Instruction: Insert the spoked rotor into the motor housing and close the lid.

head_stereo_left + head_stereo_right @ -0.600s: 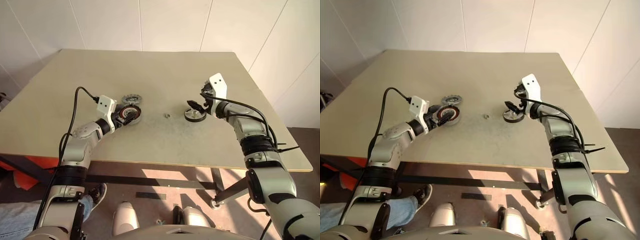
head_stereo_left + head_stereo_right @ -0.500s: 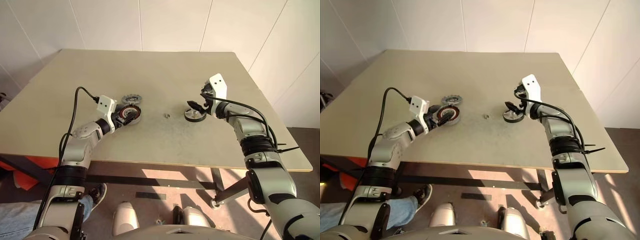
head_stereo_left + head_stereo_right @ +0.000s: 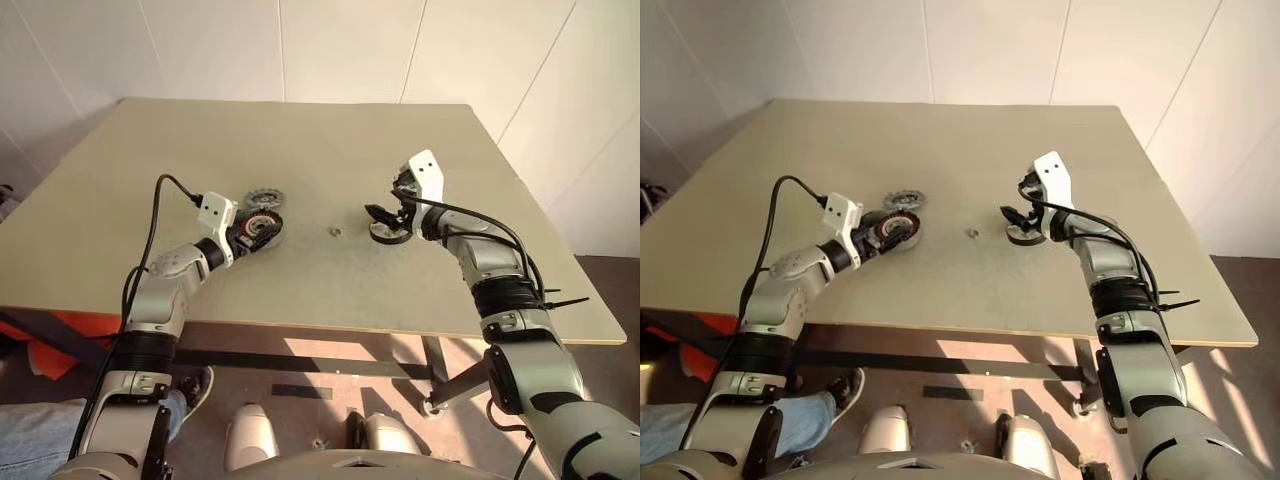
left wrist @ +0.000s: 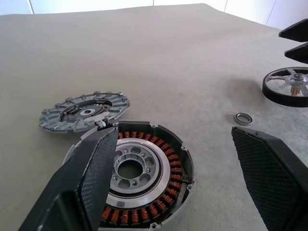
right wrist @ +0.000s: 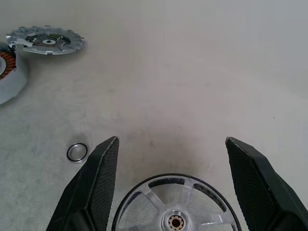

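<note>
The spoked rotor (image 3: 390, 233), black-rimmed with silver spokes, lies flat on the table right of centre. My right gripper (image 5: 172, 140) hovers open just above it, one finger to each side of its near rim (image 5: 144, 185). The motor housing (image 4: 144, 178), a silver can with copper-red windings, sits left of centre. My left gripper (image 4: 173, 132) is open around it, one finger over its rim and the other beside it. The lid (image 4: 86, 110), a grey ridged disc, lies flat just behind the housing (image 3: 262, 231), touching or nearly touching it.
A small metal ring (image 3: 335, 231) lies on the beige table (image 3: 320, 140) between the housing and the rotor. White wall panels rise behind the table. The table's right edge runs close past my right arm.
My right gripper has shifted slightly left, over the rotor. The left gripper and the parts stay where they were.
</note>
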Motion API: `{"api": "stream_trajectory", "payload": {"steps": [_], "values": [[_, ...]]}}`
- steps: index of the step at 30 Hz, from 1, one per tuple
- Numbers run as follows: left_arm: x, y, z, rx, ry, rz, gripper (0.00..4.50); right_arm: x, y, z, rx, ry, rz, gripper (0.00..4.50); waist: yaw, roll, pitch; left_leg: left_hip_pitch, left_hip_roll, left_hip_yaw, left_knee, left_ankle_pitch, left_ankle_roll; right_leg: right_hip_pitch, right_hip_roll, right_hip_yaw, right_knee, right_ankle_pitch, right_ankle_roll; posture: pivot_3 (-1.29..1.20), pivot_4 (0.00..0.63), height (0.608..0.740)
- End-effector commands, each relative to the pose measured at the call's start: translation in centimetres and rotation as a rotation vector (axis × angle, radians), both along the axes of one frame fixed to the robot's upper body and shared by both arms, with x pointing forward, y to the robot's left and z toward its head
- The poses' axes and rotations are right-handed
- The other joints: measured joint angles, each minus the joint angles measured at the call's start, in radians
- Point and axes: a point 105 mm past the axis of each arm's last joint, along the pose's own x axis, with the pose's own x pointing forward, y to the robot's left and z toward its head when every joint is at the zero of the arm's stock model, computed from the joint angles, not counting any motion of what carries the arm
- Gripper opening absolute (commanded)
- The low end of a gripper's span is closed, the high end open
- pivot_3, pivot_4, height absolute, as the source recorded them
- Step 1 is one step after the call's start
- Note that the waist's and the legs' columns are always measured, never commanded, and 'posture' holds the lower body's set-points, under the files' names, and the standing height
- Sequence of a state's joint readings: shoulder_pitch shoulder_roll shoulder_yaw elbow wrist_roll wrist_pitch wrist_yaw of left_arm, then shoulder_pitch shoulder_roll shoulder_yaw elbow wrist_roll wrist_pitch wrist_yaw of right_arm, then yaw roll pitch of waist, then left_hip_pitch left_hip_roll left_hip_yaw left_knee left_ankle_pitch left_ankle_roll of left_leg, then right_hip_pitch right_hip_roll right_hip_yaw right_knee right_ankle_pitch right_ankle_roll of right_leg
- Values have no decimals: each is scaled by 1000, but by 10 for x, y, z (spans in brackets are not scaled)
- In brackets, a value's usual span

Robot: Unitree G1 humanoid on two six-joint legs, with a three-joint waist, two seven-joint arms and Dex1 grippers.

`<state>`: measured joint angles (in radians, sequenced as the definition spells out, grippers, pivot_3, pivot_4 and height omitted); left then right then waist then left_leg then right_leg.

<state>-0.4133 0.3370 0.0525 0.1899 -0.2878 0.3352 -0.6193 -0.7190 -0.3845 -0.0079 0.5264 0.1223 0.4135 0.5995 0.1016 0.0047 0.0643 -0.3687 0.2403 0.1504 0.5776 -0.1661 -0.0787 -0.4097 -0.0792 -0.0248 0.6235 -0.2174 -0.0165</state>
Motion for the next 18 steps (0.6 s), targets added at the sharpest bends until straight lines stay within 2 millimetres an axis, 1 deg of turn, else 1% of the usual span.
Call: {"api": "stream_trajectory", "payload": {"steps": [1,4,6,8,11,13,15,18], "values": [[0,-2,11,-1,-45,-12,4024,-1,-29,21,45,-19,-107,3974,2,0,0,0,0,0,0,0,0,0,0,0,0,0,0,0,0,740],[-1,-6,8,0,-34,-25,4024,-12,-52,20,98,47,-174,3974,5,0,0,1,0,0,0,0,0,2,0,0,-1,0,0,0,0,740],[0,-9,6,-2,-30,-35,4024,-22,-66,14,142,115,-214,3974,5,0,0,2,0,0,0,0,0,2,0,0,-1,0,0,0,0,740],[0,-14,5,-5,-26,-46,4024,-33,-75,7,228,200,-251,3974,4,0,0,3,0,0,0,0,0,3,0,0,-1,0,0,0,0,740],[1,-19,4,-6,-22,-62,4024,-48,-71,-3,350,311,-247,3974,2,0,0,5,0,0,0,0,0,4,0,0,0,0,0,0,0,740],[2,-21,4,-5,-21,-68,4024,-55,-63,-8,433,368,-236,3974,-2,0,0,5,0,0,0,0,0,4,0,1,0,0,0,0,0,740],[3,-21,4,-4,-21,-70,4024,-56,-56,-8,498,396,-238,3974,-5,1,0,6,0,0,0,0,0,4,0,1,1,0,0,0,0,740],[3,-21,4,-2,-21,-72,4024,-49,-52,-5,561,403,-261,3974,-3,1,-1,7,0,0,-1,0,0,4,0,1,1,0,0,0,0,740]]}}
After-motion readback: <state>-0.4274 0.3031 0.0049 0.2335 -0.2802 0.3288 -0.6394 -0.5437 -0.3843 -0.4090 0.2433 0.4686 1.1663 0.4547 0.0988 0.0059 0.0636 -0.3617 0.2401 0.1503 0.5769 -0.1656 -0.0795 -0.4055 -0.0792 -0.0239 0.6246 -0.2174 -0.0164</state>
